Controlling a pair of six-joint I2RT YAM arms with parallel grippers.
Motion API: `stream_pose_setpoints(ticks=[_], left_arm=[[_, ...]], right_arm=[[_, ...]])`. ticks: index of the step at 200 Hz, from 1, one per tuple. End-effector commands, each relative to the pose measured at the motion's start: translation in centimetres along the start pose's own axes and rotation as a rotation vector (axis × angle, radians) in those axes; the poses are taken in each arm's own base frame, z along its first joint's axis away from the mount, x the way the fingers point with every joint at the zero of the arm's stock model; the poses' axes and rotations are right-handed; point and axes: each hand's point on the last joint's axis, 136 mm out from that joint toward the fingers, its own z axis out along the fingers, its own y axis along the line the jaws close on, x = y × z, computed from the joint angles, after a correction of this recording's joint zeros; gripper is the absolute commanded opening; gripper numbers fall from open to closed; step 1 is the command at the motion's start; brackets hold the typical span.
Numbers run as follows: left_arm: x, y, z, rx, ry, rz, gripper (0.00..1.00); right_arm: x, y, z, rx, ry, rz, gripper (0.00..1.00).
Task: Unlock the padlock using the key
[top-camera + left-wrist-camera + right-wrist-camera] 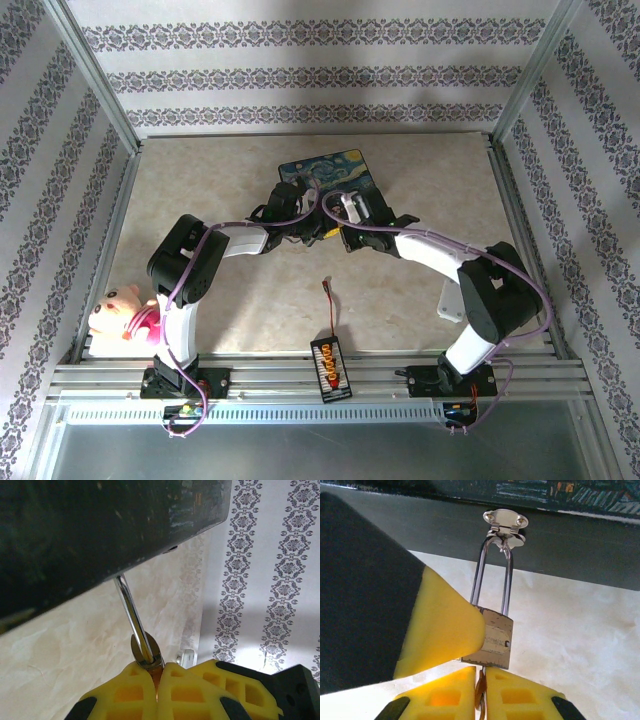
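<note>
Gripping the tiny brass-coloured metal padlock [492,640] by its body, the left end effector [159,669] has its yellow fingers pressed together, and the thin silver shackle [131,615] rises from between them. The shackle is hooked through a small silver hasp [505,520] on the dark front of the blue painted box [330,170], which stands toward the far middle of the beige marbled worktop [200,180]. In the right wrist view one left finger [445,625] lies against the padlock's left side. The right end effector [481,672] is just below the padlock. Its fingers are pinched on the very small key with a yellow-orange head [480,692], which points up at the padlock's underside. Whether the blade is in the keyhole cannot be told.
</note>
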Motion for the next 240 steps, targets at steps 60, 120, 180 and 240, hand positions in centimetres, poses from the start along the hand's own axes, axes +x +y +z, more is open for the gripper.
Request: stream_pose_setpoints(ticks=[60, 120, 180, 240], left_arm=[[5.9, 8.8, 0.2, -0.23, 0.187, -0.381, 0.0], [6.0, 8.7, 0.1, -0.233, 0.191, -0.376, 0.0], [6.3, 8.8, -0.1, -0.237, 0.194, -0.375, 0.0], [6.5, 9.1, -0.3, -0.245, 0.192, -0.381, 0.0]], right_arm=[[-1.9, -1.4, -0.5, -0.239, -0.05, 0.349, 0.05], [-2.6, -2.0, -0.1, -0.365, -0.084, 0.522, 0.04], [-3.4, -2.2, 0.3, -0.499, -0.126, 0.647, 0.0], [-3.5, -3.0, 0.4, -0.602, -0.164, 0.764, 0.0]])
